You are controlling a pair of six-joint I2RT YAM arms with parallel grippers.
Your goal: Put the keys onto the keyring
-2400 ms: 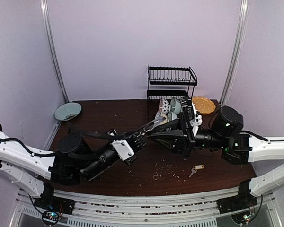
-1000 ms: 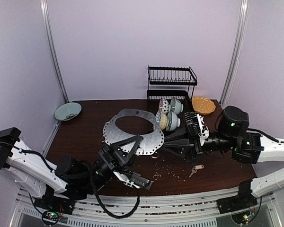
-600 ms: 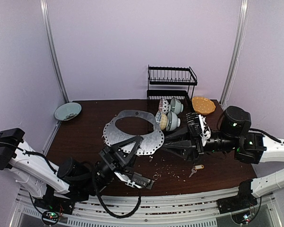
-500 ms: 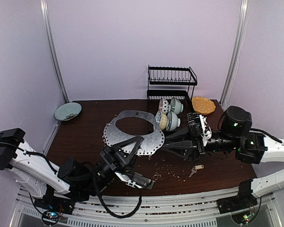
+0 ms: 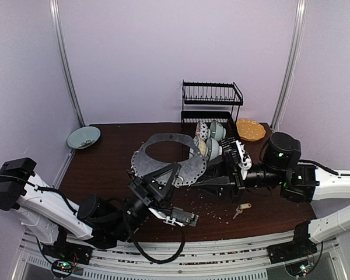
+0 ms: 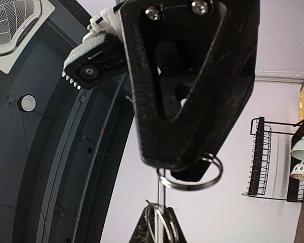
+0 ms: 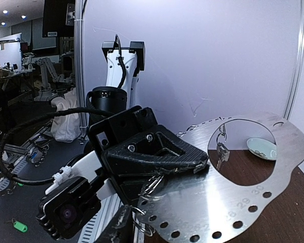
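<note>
Keyring held up by the left arm, one key lying on the table.

Left gripper [image 6: 186, 169] is clamped tight on the rim of the keyring [image 5: 192, 170], a flat perforated grey hoop. It looks stiff, thin-edged and probably slick, so hold it near the small ring [image 6: 190, 189]. One key lies on the table [image 5: 111, 157], well apart from the hoop. It looks light, and the yellow tag is the better hold. Right gripper [image 5: 205, 185] sits at the hoop's lower edge; can't tell if its jaws are apart. The ring's split isn't visible.

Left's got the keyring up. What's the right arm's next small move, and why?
Probably keep the right gripper at the hoop's edge and work the small ring at its tip onto the hoop: that ring is already close to the edge, while the left gripper holds the keyring raised.
</note>
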